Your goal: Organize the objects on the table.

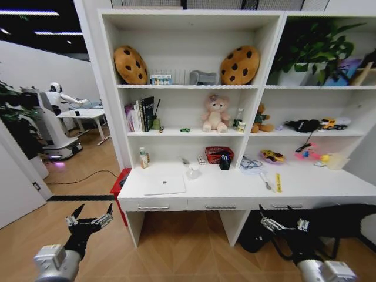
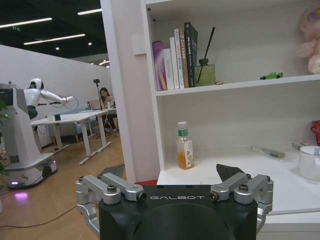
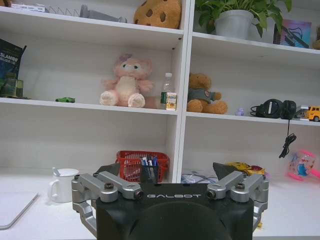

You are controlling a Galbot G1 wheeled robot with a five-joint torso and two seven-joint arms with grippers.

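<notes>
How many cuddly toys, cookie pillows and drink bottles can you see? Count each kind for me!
Plush toys: 2
Cookie cushions: 2
Bottles: 2
Total: 6

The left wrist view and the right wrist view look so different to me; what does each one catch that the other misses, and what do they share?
Left wrist view alone: a row of upright books, a small clear bottle of orange liquid with a white cap, and a white robot in the room behind. Right wrist view alone: a brown teddy bear, black headphones and a potted green plant. Both show the pink plush toy, the red mesh basket, the tiny green toy car, the white mug, the long white desk and each arm's own open end effector, left and right.
</notes>
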